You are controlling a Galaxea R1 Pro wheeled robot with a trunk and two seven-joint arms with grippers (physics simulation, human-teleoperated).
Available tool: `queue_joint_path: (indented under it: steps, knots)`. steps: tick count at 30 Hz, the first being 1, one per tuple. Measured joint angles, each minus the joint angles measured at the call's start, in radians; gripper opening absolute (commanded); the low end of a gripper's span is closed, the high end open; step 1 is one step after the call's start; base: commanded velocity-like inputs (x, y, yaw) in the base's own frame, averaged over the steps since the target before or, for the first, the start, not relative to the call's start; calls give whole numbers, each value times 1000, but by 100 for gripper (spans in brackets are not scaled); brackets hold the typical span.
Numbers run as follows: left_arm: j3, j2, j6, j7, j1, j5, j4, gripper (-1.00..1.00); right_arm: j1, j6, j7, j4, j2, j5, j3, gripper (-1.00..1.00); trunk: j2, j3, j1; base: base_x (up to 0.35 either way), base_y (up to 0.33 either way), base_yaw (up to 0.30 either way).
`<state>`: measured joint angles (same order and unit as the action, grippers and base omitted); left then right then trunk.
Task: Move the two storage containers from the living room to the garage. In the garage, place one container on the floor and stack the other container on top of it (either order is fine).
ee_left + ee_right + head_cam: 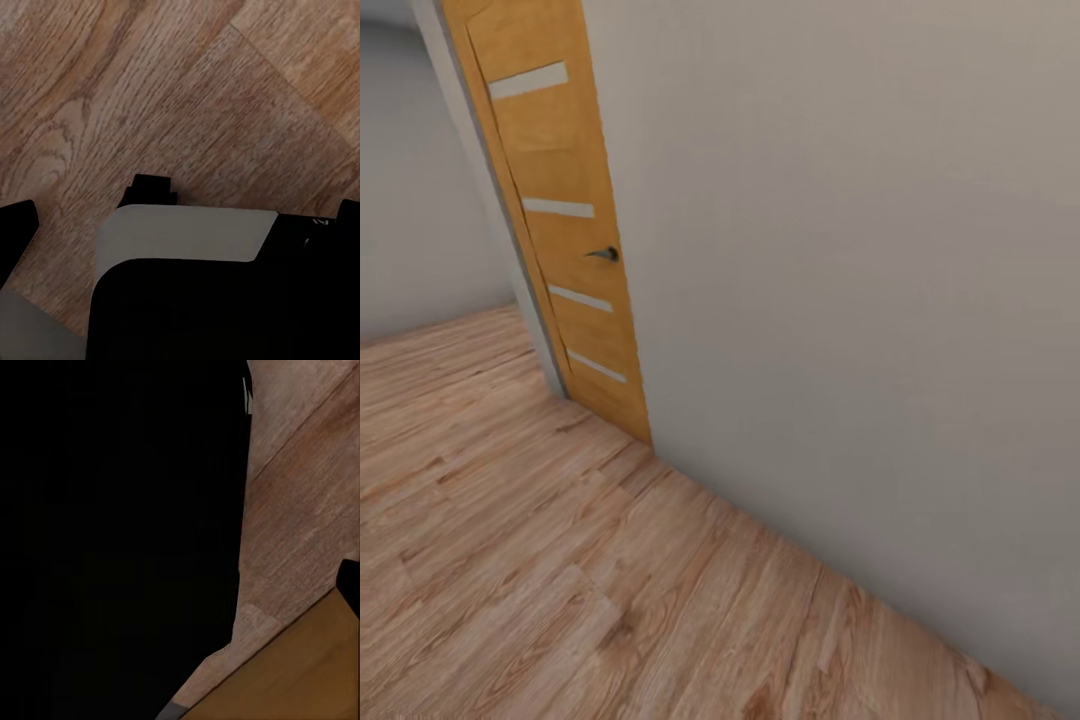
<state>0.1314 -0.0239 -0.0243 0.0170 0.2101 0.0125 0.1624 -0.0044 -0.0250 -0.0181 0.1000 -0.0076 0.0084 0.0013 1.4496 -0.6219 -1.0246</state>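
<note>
Robot in transit on wood flooring, beside an orange door.

The door with four frosted strips and a dark handle stands open against the white wall; wood planks run up to it. No bins and no concrete are in view, so where the containers are cannot be told, and stacking seems still ahead. The wrist views show planks and dark robot parts; whether either hand is wide, narrow or holding anything cannot be told.
</note>
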Motion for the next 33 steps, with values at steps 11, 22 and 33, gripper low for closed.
queue_joint_path:
  steps: [11,22,33]
  knots:
    - [0,0,1,0,0,0,0,100,0,0,-17,0,1,0,2,100,0,0,0,229,141,286]
    - [0,0,1,-1,0,0,0,100,0,0,-24,0,1,0,3,100,0,0,0,229,150,288]
    - [0,-2,2,-1,0,0,0,100,0,0,-24,0,1,0,4,100,0,0,0,225,134,288]
